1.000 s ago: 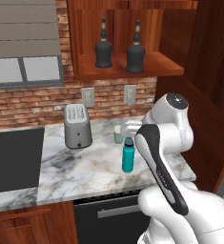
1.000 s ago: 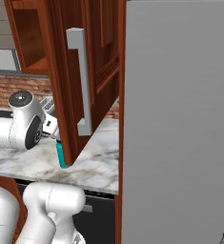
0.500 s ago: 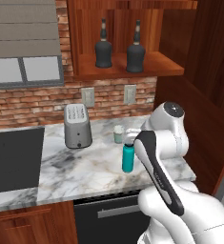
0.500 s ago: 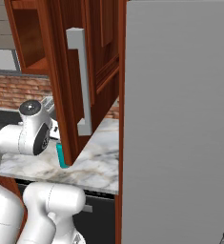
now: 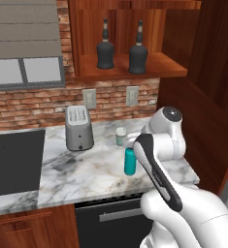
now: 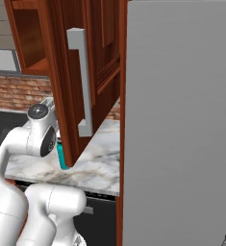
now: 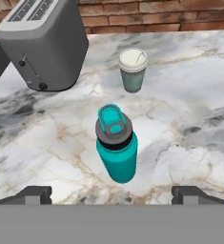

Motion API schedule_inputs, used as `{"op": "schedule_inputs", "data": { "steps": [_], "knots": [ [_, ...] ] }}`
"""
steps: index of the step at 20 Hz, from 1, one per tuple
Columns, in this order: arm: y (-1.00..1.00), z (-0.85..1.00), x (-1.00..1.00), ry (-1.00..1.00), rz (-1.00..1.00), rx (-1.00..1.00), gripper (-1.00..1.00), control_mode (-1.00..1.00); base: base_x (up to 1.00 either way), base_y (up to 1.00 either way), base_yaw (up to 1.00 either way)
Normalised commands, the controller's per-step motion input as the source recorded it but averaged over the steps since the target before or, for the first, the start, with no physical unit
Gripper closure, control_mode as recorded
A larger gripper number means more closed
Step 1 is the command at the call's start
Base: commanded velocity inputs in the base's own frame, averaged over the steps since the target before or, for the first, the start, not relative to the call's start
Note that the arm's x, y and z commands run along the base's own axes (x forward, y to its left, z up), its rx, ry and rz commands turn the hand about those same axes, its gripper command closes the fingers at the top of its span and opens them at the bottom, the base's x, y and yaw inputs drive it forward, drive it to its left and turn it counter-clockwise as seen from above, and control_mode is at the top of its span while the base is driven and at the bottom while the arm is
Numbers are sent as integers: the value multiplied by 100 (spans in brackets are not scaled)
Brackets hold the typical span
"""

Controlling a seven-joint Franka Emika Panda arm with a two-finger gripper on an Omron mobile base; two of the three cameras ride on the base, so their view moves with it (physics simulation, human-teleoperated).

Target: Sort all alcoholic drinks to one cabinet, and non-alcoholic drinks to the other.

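A slim teal bottle (image 7: 117, 147) with a black cap stands upright on the marble counter (image 7: 189, 95), just beyond my open gripper (image 7: 113, 195) and centred between its fingertips, untouched. It also shows as the teal bottle (image 5: 130, 162) beside my forearm and the teal bottle (image 6: 61, 156) behind the door edge. The pale green cup (image 7: 132, 70) with its white lid stands a little farther back; the cup (image 5: 120, 136) is near the wall. Two black bottles (image 5: 105, 48) (image 5: 138, 48) stand on the shelf of an open wooden wall cabinet (image 5: 135, 73). The other cabinet is out of view.
A grey toaster (image 5: 79, 127) (image 7: 42, 43) stands left of the cup. A black sink (image 5: 13, 160) lies at the counter's left. The open cabinet door with its grey handle (image 6: 81, 81) hangs over the counter's right end, next to a tall grey panel (image 6: 182, 120).
The arm has sunk and swung a little left, toward the teal bottle. The gripper has stayed open and the bottles and cup have not moved.
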Motion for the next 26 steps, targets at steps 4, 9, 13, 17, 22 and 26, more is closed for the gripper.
{"op": "schedule_inputs", "data": {
  "steps": [4, 9, 13, 17, 22, 26],
  "knots": [
    [-1, -3, 26, 0, 6, -2, -100, -100, 0, 0, 0],
    [0, -14, 13, 0, 4, 0, -100, -100, 0, 0, 0],
    [0, -24, 11, 0, 1, 0, -100, -100, 0, 0, 0],
    [0, -23, 7, 0, 0, 0, -100, -100, 0, 0, 0],
    [0, -18, 9, 0, 0, 0, -100, -100, 0, 0, 0],
    [0, -8, 12, 0, 0, 0, -100, -100, 0, 0, 0]
  ]
}}
